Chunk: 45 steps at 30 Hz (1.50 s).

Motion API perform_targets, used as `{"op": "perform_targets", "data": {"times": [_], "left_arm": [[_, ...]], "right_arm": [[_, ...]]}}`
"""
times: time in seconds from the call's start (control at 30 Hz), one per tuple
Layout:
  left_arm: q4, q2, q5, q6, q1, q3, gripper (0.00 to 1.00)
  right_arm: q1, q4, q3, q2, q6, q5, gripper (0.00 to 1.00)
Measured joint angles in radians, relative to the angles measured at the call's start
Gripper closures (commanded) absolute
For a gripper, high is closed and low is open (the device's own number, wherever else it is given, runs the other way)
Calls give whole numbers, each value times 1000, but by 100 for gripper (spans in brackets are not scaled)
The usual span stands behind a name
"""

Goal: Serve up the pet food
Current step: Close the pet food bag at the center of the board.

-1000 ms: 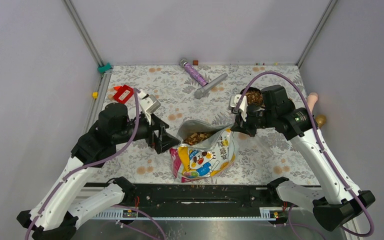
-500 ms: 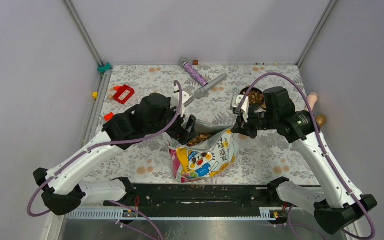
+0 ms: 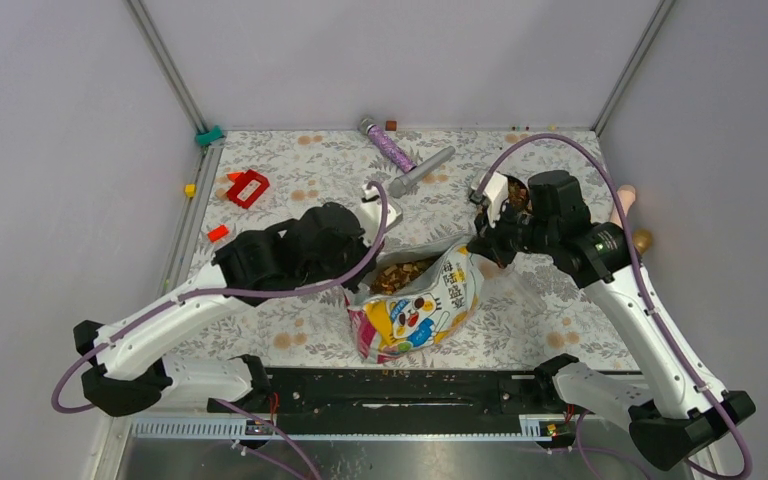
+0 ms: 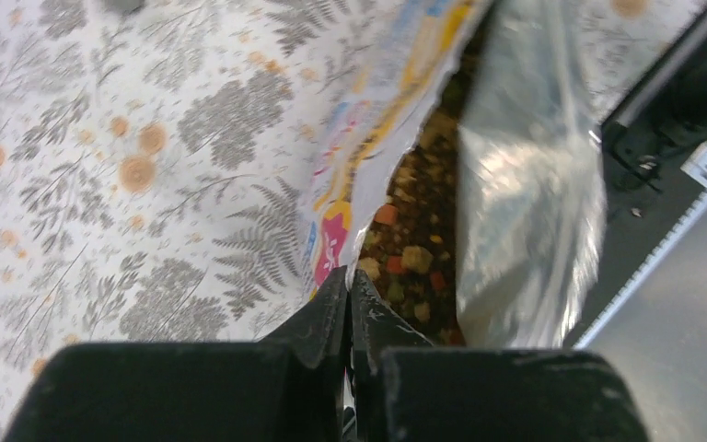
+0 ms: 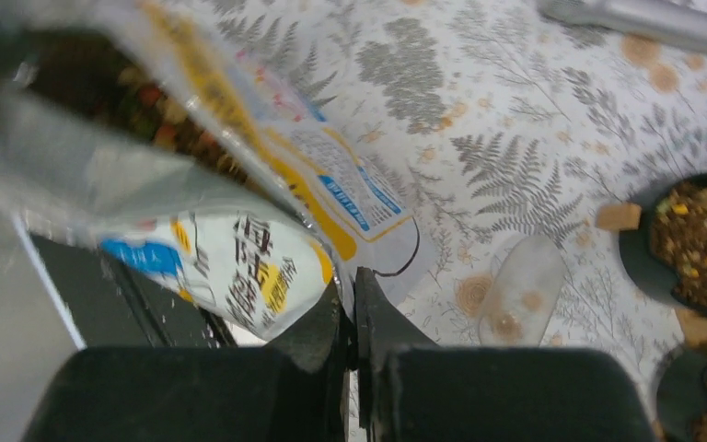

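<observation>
Since a second ago my left gripper (image 4: pixel 350 282) has crossed to the bag (image 3: pixel 418 312) and closed on its left rim; my right gripper (image 5: pixel 353 282) pinches the right corner; pet food (image 3: pixel 398 276) lies inside the open mouth; step, as I judge: readying the pour; next, lift together and tip toward the black bowl (image 5: pixel 635 262).

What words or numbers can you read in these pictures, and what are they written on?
Front of the pet food bag: big Chinese characters in black, too blurred to read for sure.
White panel on the same bag: rows of small print, too small to read.
No other writing shows in any view.
</observation>
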Motion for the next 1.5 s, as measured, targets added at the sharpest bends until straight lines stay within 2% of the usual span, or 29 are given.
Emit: {"op": "perform_targets", "data": {"times": [0.2, 0.5, 0.53, 0.6, 0.63, 0.67, 0.73, 0.9, 1.07, 1.17, 1.27, 1.5], "left_arm": [[15, 0, 21, -2, -142, 19, 100], [49, 76, 47, -16, -220, 44, 100], [50, 77, 45, -20, -222, 44, 93], [49, 75, 29, -34, -227, 44, 55], [50, 71, 20, -43, -231, 44, 43], [53, 64, 14, -57, -238, 44, 27], [54, 37, -10, -82, -256, 44, 4], [84, -71, -69, -150, -269, 43, 1], [125, -151, -59, -208, -270, -10, 1], [117, -139, -57, -226, -275, -25, 2], [116, -79, -58, -238, -278, -27, 7], [114, -11, -55, -243, -295, -69, 5]], "right_arm": [[23, 76, 87, 79, 272, 225, 100], [27, 105, 108, 133, 444, 279, 100], [27, 98, 108, 135, 463, 281, 100], [27, 81, 108, 135, 492, 284, 100], [27, 77, 108, 135, 498, 288, 100], [25, 72, 108, 136, 503, 296, 100], [14, 61, 108, 137, 507, 300, 100], [-2, 75, 87, 131, 507, 300, 100], [-8, 77, 71, 108, 507, 302, 100], [-8, 77, 69, 103, 507, 298, 100], [-9, 77, 67, 103, 507, 298, 100], [-9, 78, 62, 96, 507, 298, 100]]}}
